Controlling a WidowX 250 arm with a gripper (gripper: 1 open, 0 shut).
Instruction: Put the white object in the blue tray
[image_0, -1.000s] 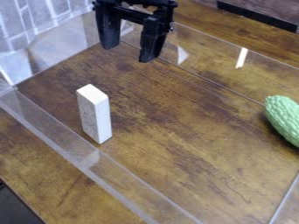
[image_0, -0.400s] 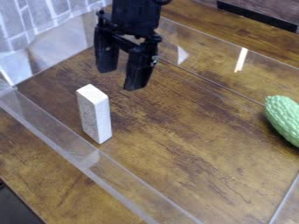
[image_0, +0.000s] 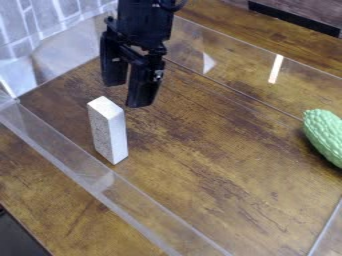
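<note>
The white object is a small white block standing upright on the wooden table, left of centre. My black gripper hangs just above and behind it, pointing straight down, open with nothing between its fingers. Its fingertips end a little above the block's top and slightly to the right. The blue tray is out of view.
A bumpy green vegetable lies at the right edge. A clear raised rim runs along the table's front-left side. A tiled wall stands at the far left.
The gripper has come down and moved left toward the white block, and it has rolled a little about its vertical axis. The block and the vegetable have stayed put.
</note>
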